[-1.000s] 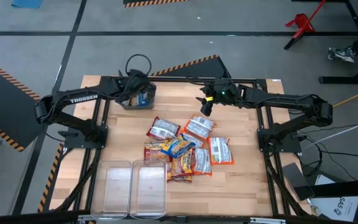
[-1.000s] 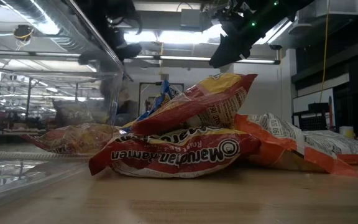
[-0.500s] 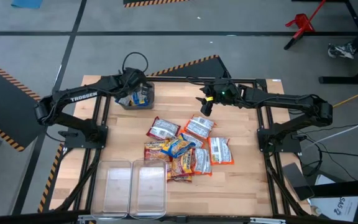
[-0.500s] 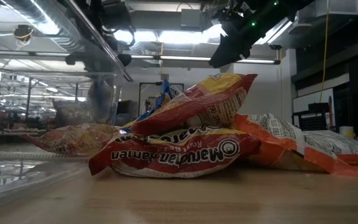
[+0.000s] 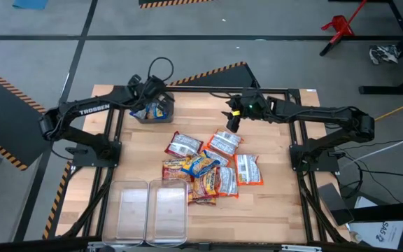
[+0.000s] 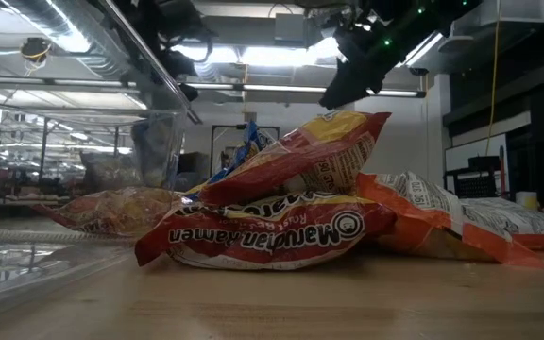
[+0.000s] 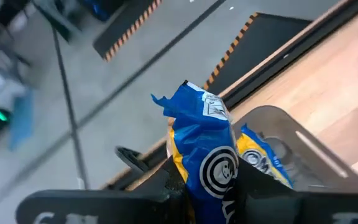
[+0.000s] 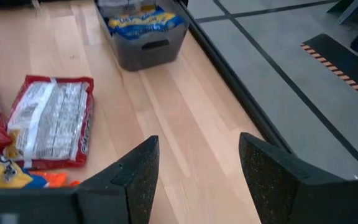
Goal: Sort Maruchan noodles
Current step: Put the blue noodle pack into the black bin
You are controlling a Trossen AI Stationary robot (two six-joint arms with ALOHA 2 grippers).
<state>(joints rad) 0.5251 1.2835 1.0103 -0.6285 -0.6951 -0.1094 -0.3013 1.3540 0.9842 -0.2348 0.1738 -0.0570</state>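
Left hand (image 7: 207, 186) pinches blue noodle packet (image 7: 204, 146), long axis upright.

Even overhead light, soft shadows on the tabletop (image 5: 278, 119). Low view backlit by ceiling strip lights (image 6: 253, 57), glare there. Left wrist view motion-blurred.

Two dark, matte, jointed metal arms; the left arm (image 5: 82, 112) bears white "TROSSEN" lettering. A black cable loop (image 5: 161, 68) rises from its wrist. The right arm (image 5: 313, 112) shows a green light (image 5: 236, 109) at its wrist.

High view: straight down over the whole light wooden table (image 5: 271, 203).
Low view: tabletop level, close on the crinkly noodle-packet pile (image 6: 281, 227).
Wrist views: both see the grey plastic bin (image 8: 143, 50).
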